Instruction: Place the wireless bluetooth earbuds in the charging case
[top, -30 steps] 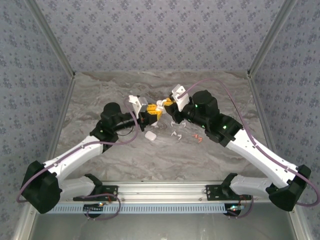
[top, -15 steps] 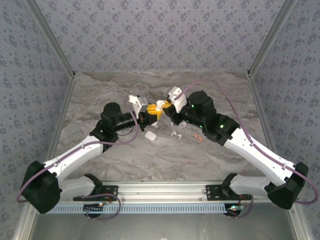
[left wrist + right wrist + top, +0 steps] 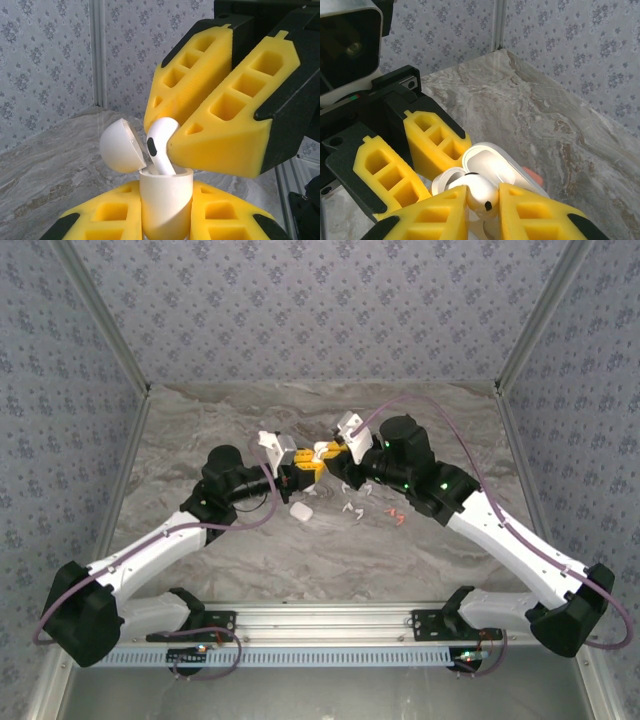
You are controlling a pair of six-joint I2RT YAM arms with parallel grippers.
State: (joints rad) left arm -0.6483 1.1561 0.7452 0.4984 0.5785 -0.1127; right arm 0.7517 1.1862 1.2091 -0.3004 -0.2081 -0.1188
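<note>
- Gripping a white case (image 3: 166, 200) at the bottom centre of the left wrist view, the left gripper (image 3: 306, 470) has its yellow fingers pressed onto the case's sides. The case stands upright with its lid (image 3: 120, 146) flipped open to the left.
- The right gripper (image 3: 333, 453) is at the upper right of that view, fingers pinching a white earbud (image 3: 160, 145). The stem is down inside the case's mouth and the head pokes above the rim.
- In the overhead view, loose white earbuds (image 3: 352, 508) and a red-orange pair (image 3: 395, 515) lie on the marble table (image 3: 300, 570) just below the grippers. Another small white case (image 3: 301, 511) sits to their left.
</note>
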